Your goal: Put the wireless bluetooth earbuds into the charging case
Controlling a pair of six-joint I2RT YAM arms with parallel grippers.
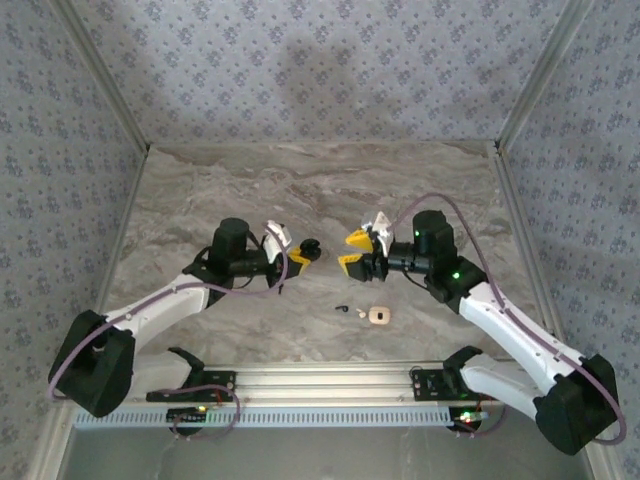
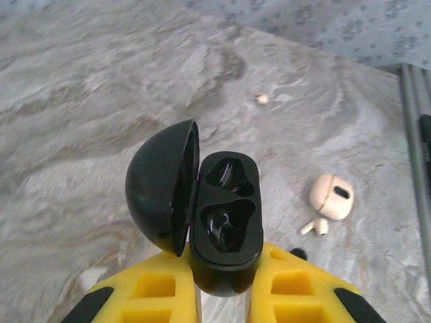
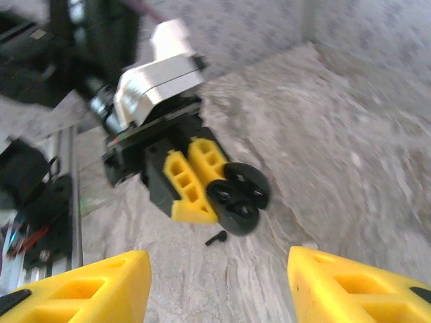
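black glossy plastic: the charging case (image 2: 225,222) is a small clamshell with its lid swung open to one side and two moulded wells facing up. cannot tell for certain whether the wells are empty. left tool (image 2: 222,296) is clamped on the lower body of the case and appears to hold it clear of the surface (image 1: 250,180), mid-field. right tool (image 3: 215,282) faces it, jaws apart, nothing between them. one tiny black earbud (image 1: 345,308) lies loose on the surface nearer the arm bases, just beside a pale beige piece (image 1: 377,316) with a dark mark.

judgement: the earbud is very light, hard, smooth and rounded, so it is likely to slip or roll out of a pinch. best hold looks to be across the bulb with the stem left free, so it can seat in a well. the case is rigid; hinge and lid are its weak points, so the grip belongs on the body.
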